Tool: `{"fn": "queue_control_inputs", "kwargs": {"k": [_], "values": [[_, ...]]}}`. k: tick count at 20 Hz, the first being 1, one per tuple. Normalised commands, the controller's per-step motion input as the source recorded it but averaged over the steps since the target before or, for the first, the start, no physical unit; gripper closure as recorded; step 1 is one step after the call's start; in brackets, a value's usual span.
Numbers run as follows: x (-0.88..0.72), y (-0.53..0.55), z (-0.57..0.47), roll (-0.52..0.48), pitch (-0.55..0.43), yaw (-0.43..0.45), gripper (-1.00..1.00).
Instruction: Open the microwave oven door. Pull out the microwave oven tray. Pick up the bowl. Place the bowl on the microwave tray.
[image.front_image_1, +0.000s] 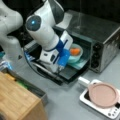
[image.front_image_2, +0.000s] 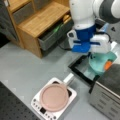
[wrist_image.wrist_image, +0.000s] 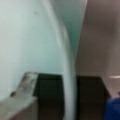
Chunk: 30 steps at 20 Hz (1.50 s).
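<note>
Door (image.front_image_1: 66, 75) of the silver oven (image.front_image_1: 100, 37) lies folded down and the grey tray (image.front_image_1: 81, 64) sits drawn out over it, carrying the teal bowl (image.front_image_1: 75, 55) with orange food. The tool (wrist_image.wrist_image: 67, 82) straddles the bowl's rim (wrist_image.wrist_image: 65, 50), one finger (wrist_image.wrist_image: 47, 92) inside and one outside, apparently holding it. In my judgement, tilting or dragging could spill food or shove the tray.
</note>
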Motion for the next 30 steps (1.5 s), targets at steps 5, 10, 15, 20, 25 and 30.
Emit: {"fn": "queue_control_inputs", "kwargs": {"k": [5,10,15,20,25,30], "values": [[-0.26,0.31,-0.22,0.155,-0.215,-0.08,1.0],[-0.21,0.26,-0.19,0.09,-0.204,-0.104,1.0],[-0.21,0.15,-0.18,0.022,-0.179,-0.114,1.0],[-0.24,0.03,-0.07,-0.07,-0.102,-0.104,1.0],[-0.17,0.03,-0.02,-0.131,-0.066,-0.092,-1.0],[-0.09,0.03,-0.06,-0.116,-0.081,-0.062,-1.0]]}}
